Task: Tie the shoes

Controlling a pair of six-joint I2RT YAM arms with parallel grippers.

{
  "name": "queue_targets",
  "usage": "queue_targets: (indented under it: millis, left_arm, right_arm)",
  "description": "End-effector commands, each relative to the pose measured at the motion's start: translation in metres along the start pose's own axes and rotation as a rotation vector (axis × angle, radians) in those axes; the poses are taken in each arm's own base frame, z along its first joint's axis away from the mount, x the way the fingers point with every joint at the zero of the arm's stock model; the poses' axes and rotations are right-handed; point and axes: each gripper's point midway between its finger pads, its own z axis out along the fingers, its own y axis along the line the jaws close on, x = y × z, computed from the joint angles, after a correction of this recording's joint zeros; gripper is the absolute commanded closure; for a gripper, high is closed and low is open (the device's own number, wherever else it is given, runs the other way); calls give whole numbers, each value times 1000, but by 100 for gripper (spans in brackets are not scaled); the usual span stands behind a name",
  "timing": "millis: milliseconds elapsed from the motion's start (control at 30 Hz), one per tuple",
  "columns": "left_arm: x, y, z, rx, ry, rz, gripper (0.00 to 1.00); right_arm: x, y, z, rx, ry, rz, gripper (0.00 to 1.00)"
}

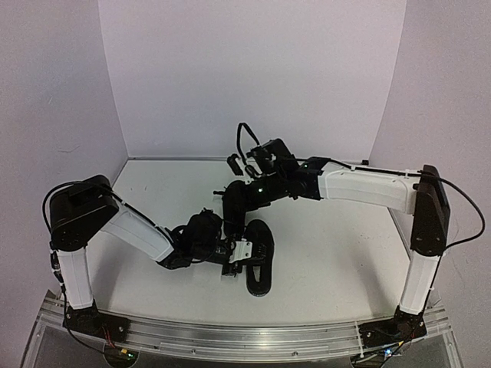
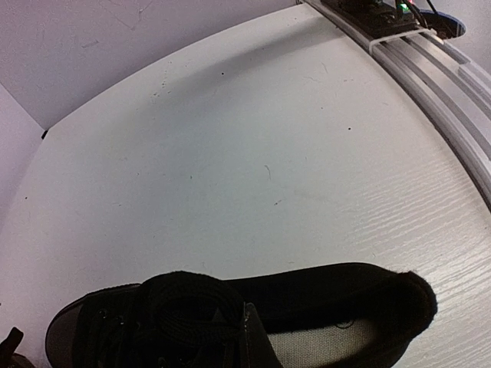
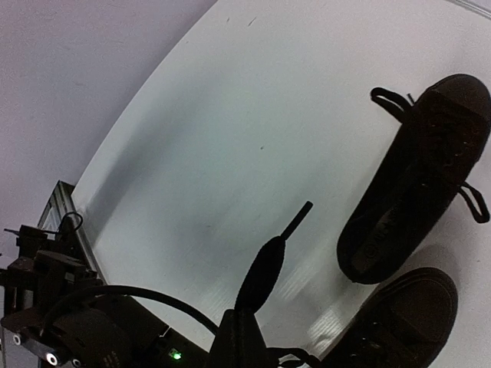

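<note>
From above, a black shoe lies on the surface just beside the clenched left hand. The left wrist view shows the shoe with soft, black sides. In the right wrist view the right hand pinches a limp lace, best taken near its stiff tip; a second shoe lies beside the first.

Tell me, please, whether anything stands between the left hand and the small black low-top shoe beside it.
Nothing visible does. The left hand sits right against the small black low-top shoe, and its wrist view shows the shoe's laces and opening along the bottom edge.
</note>
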Motion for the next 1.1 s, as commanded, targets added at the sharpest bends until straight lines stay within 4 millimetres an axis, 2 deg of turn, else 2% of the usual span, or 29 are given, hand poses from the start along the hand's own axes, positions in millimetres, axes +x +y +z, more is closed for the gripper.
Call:
queue_targets:
  millis: [0, 167, 433, 500, 533, 600, 667, 800, 967, 1067]
  left_arm:
    - [-8, -2, -1, -9, 41, 134, 100]
    - [3, -13, 7, -12, 126, 243, 100]
    - [3, -20, 9, -17, 139, 267, 100]
    - [2, -20, 10, -19, 139, 267, 100]
    - [3, -20, 9, -20, 140, 266, 100]
    - [3, -21, 9, -21, 141, 264, 100]
    - [3, -21, 9, -20, 141, 258, 100]
    - [2, -21, 9, -19, 136, 247, 100]
    - [3, -22, 10, -17, 139, 242, 100]
    - [2, -22, 10, -19, 133, 227, 100]
  right_arm:
    - [-13, 29, 1, -142, 10, -38, 100]
    - [3, 33, 17, -203, 94, -14, 100]
    - [32, 35, 40, -276, 232, 39, 100]
    - [38, 37, 42, -300, 264, 35, 96]
    - [41, 37, 42, -306, 277, 31, 92]
    - [38, 39, 38, -309, 270, 17, 81]
    - [30, 39, 32, -296, 246, 8, 67]
    - [9, 34, 14, -301, 196, 11, 52]
    - [-22, 19, -24, -301, 110, 8, 39]
    - [-25, 5, -41, -281, 86, 10, 39]
